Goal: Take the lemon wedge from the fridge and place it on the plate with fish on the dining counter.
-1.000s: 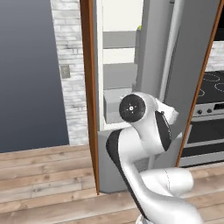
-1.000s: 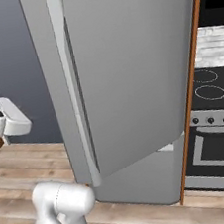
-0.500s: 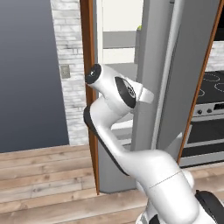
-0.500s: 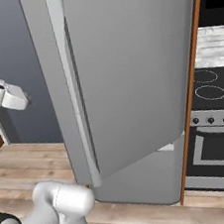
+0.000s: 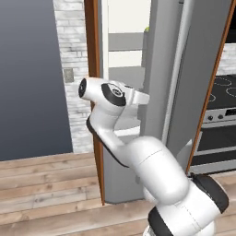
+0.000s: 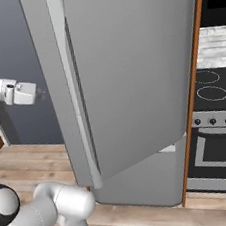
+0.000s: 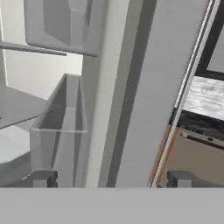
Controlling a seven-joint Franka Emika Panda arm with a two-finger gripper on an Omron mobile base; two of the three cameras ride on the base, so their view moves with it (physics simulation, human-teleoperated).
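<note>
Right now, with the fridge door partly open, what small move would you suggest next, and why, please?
Probably swing the gripper left into the fridge interior: its open, empty jaws face the door's edge, with shelves to the left.

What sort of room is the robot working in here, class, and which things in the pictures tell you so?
Most likely a home kitchen. A tall grey fridge stands with its door ajar, showing white shelves inside. Beside it is a stove with ring burners, knobs and an oven door. Wood plank flooring and a pale brick wall suit a domestic setting.
</note>
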